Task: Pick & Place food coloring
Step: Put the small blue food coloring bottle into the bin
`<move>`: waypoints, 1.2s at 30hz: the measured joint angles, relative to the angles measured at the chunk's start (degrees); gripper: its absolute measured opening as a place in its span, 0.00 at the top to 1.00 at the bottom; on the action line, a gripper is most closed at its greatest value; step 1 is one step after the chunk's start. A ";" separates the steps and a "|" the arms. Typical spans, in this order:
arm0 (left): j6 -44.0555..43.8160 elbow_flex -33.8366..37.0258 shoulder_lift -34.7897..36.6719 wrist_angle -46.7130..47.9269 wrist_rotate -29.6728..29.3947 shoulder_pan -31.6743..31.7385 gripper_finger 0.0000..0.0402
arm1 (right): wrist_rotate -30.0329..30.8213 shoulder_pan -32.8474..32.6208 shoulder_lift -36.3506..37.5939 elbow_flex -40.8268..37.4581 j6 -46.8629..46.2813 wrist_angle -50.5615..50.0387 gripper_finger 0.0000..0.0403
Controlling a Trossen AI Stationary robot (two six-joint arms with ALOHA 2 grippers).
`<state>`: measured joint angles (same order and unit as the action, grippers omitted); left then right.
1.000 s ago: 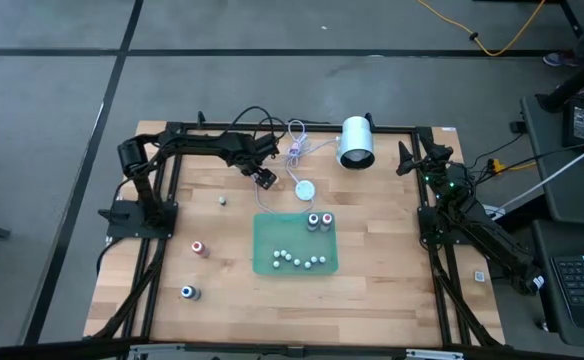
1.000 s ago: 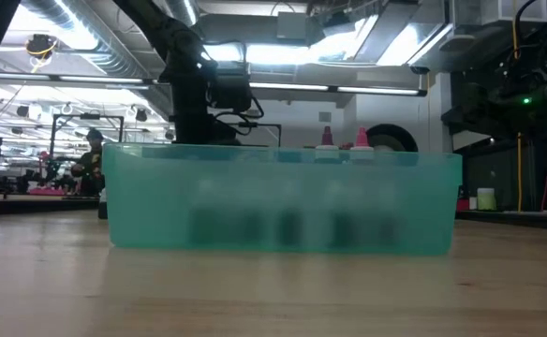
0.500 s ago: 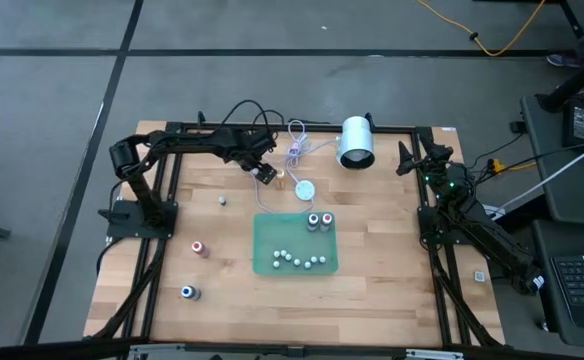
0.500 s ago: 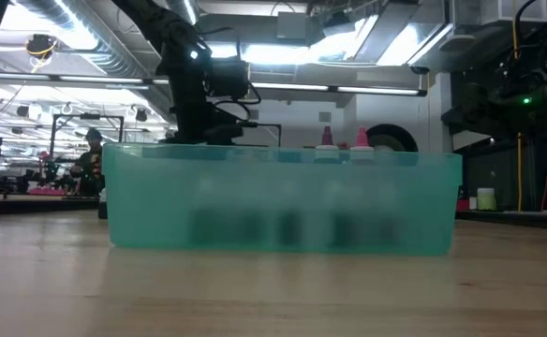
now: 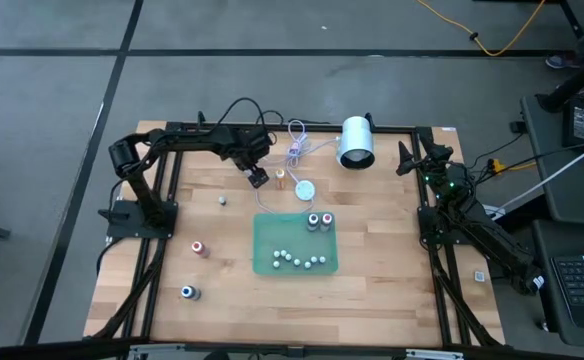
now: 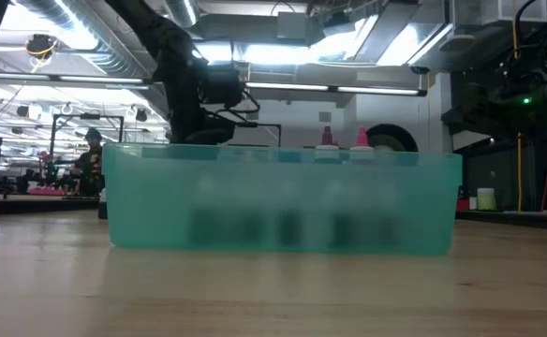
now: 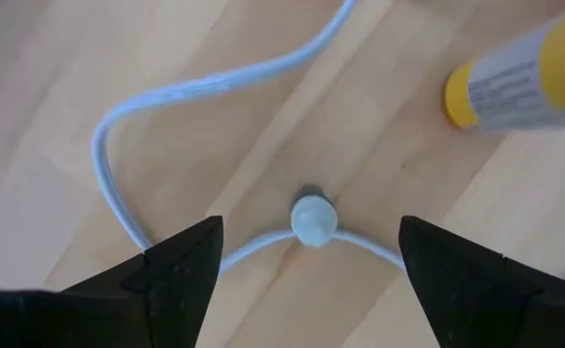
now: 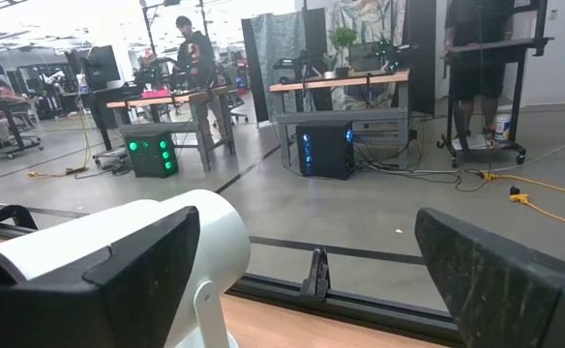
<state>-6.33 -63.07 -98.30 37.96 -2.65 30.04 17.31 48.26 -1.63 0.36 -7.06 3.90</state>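
The food coloring bottles are scattered. One orange bottle (image 7: 520,72) stands upright on the wood (image 5: 280,180). A red-topped one (image 5: 199,248) and a blue-topped one (image 5: 187,292) stand near the left side. Two more (image 5: 319,221) stand in the green tray (image 5: 267,235), their tops (image 6: 344,140) showing over its wall. My left gripper (image 5: 257,178) points down, open, just left of the orange bottle, over a thin white cable (image 7: 311,220), touching nothing. My right gripper (image 8: 302,290) waits open at the far right (image 5: 412,157).
A white round disc (image 5: 304,189) on the cable lies just beyond the tray's far edge. A large white cylinder (image 5: 355,143) stands at the far edge. Several small white pieces (image 5: 297,260) lie in the tray. A tiny pale object (image 5: 222,200) rests on the wood to the left.
My left gripper has rolled about the line it points along, staying open and nearly in place. The orange bottle, hidden under it a second ago, now shows on the wood to its right.
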 joint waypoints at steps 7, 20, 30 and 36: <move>2.66 2.24 0.02 -3.42 1.25 0.46 0.23 | -0.01 -0.01 -0.01 0.00 0.00 0.02 0.05; 6.64 2.91 0.00 -4.99 5.11 0.47 0.37 | -0.01 0.00 0.00 0.00 -0.01 0.01 0.05; 5.40 2.91 0.00 -4.66 5.22 0.46 0.64 | -0.01 -0.01 0.00 0.00 0.01 0.01 0.05; 3.64 2.89 0.00 -3.78 5.23 0.19 0.81 | -0.01 0.00 -0.01 0.00 -0.01 0.01 0.05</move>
<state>-2.68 -60.18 -98.30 34.17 2.58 30.23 17.30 48.26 -1.64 0.36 -7.07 3.91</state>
